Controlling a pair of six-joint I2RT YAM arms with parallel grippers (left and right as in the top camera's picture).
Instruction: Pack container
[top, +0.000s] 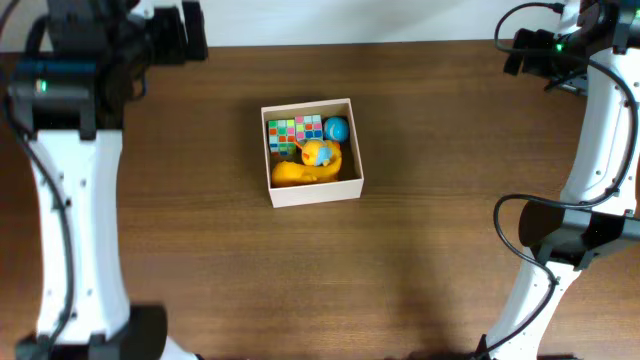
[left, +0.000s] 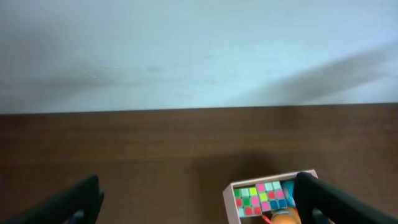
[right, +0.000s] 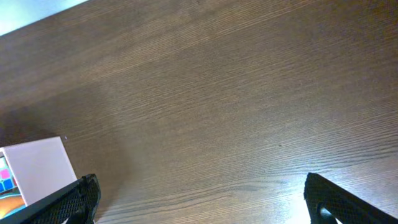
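The container (top: 316, 190) is a small white-walled box in the middle of the brown table. Inside it lie two multicoloured cube puzzles (top: 296, 131), a blue ball (top: 336, 128) and a yellow duck toy (top: 310, 163). My left gripper (left: 199, 200) hangs open above the table's far left, with nothing between its fingers. In the left wrist view the container (left: 229, 204) shows at the bottom edge, partly behind the right finger (left: 323, 199). My right gripper (right: 199, 194) is open and empty at the far right, well away from the container (right: 40, 165).
Bare wooden table (top: 200, 250) surrounds the box on every side. The white arm links stand along the left (top: 70, 220) and right (top: 600, 130) edges. A pale wall (left: 199, 50) lies beyond the table's far edge.
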